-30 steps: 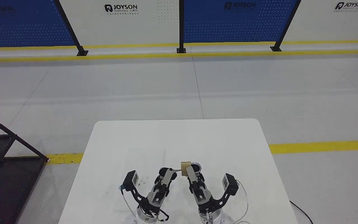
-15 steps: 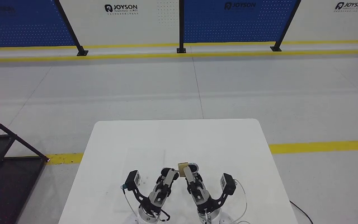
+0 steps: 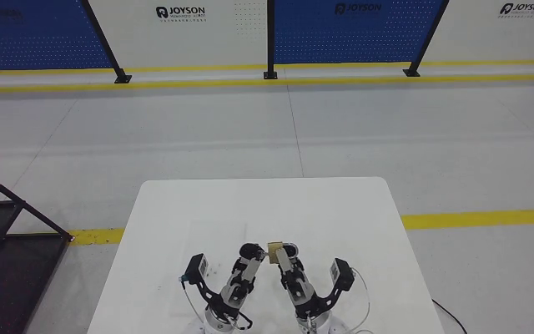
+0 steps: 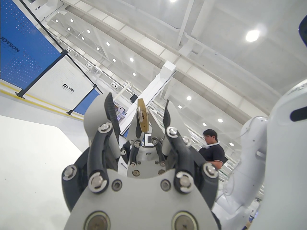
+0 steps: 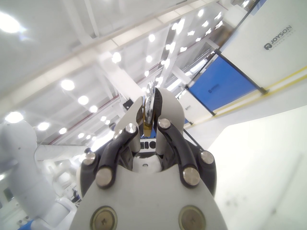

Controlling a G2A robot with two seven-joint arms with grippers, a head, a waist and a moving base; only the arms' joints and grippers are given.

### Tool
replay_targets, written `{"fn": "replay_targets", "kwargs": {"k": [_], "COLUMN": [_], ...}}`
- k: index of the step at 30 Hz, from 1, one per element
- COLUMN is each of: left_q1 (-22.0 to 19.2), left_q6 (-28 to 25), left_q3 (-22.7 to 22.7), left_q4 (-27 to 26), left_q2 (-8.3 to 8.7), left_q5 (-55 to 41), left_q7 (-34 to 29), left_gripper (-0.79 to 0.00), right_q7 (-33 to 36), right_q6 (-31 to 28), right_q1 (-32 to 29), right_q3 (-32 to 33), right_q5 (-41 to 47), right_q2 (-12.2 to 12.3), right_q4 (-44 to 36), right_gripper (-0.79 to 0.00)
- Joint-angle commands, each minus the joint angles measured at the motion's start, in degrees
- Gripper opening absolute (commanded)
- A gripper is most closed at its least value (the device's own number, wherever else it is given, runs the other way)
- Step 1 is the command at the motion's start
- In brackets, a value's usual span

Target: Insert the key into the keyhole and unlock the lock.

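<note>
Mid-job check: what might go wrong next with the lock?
The lock is pinched only at the tips of the right gripper, so a push may twist it loose. The left gripper is open and faces it closely, so the two grippers could collide.

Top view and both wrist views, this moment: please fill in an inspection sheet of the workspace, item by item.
surface: white table, rounded corners, a few faint specks.
job's things: brass padlock held up above the table's near part.
clutter: nothing seen.
end effectors: right end effector shut on the brass padlock; left end effector open, close beside the padlock, contact cannot be told.
cables: thin wires loop at the arms' wrists; black cable on the floor by the table's near corner.
surroundings: blue and white panels at the back, yellow floor lines, dark frame beside the table.
</note>
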Motion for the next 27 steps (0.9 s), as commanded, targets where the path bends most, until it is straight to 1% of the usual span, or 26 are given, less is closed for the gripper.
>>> {"fn": "replay_targets", "kwargs": {"k": [1, 3, 4, 5, 6, 10, 14, 16, 17, 27], "left_q1": [0.0, -0.1, -0.1, -0.1, -0.1, -0.1, -0.1, -0.2, -0.1, -0.1], "left_q6": [-0.3, -0.5, -0.4, -0.4, -0.4, -0.5, -0.3, 0.2, 0.3, 1.5], "left_q3": [-0.2, -0.5, -0.6, -0.6, -0.6, -0.7, -0.8, -1.1, -1.2, -1.9], "left_q4": [0.2, 0.5, 0.6, 0.7, 0.7, 0.8, 0.8, 0.5, 0.5, 0.8], "left_q2": [0.0, 0.0, -0.01, -0.03, -0.07, -0.21, -0.32, -0.34, -0.37, -0.52], "left_q5": [0.0, 0.3, 0.6, 0.9, 0.9, 1.0, 1.3, 2.2, 2.6, 7.5], "left_q7": [-0.1, -0.4, -0.5, -0.5, -0.4, -0.2, -0.3, -0.2, 0.0, 2.1], "left_gripper": [-0.462, -0.477, -0.499, -0.554, -0.573, -0.573, -0.591, -0.662, -0.785, -0.785], "right_q7": [0.1, 0.4, 0.7, 1.0, 1.2, 1.8, 2.4, 3.0, 3.4, 5.4], "right_q6": [-0.1, -0.4, -0.6, -0.7, -0.7, -0.7, -0.5, -0.3, -0.2, 0.6], "right_q1": [-0.1, -0.2, -0.2, -0.2, -0.2, -0.3, -0.4, -0.4, -0.4, -0.5], "right_q3": [0.2, 0.3, 0.4, 0.4, 0.5, 0.7, 0.8, 0.9, 0.9, 0.9], "right_q5": [0.2, 0.5, 0.8, 1.1, 1.2, 1.4, 1.6, 1.7, 1.7, 2.2], "right_q2": [0.0, 0.1, 0.1, 0.1, 0.1, 0.1, 0.1, 0.2, 0.2, 0.2], "right_q4": [-0.1, -0.2, -0.2, -0.3, -0.3, -0.6, -0.8, -0.8, -0.8, -1.4], "right_gripper": [-0.785, -0.785, -0.785, -0.785, -0.785, -0.785, -0.785, -0.785, -0.785, -0.785]}}
